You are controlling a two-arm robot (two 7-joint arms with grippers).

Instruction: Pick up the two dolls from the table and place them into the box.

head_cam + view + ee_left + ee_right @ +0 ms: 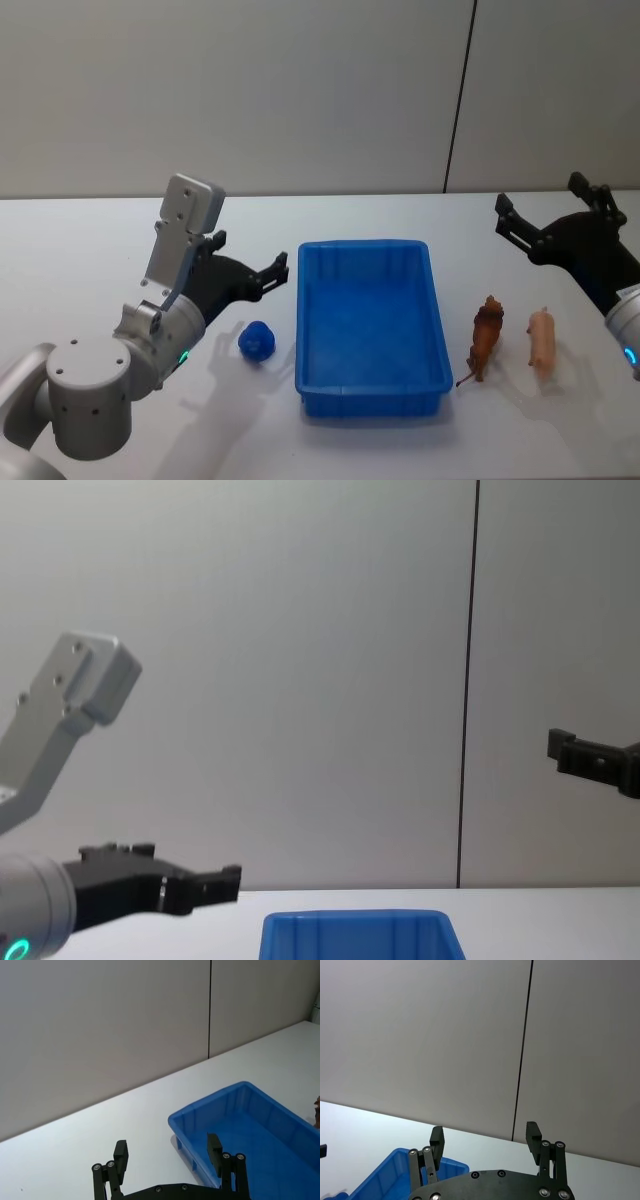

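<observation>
The blue box stands on the white table, at its middle. To its right lie two dolls, a brown animal and a pink animal, side by side. A small blue lumpy toy lies left of the box. My left gripper hovers open above and behind the blue toy, close to the box's left rim. Behind the two dolls my right gripper is raised and open. Both hold nothing.
A grey panelled wall with a dark vertical seam rises behind the table. The box's inside holds nothing that I can see. Bare tabletop stretches left of the blue toy and behind the box.
</observation>
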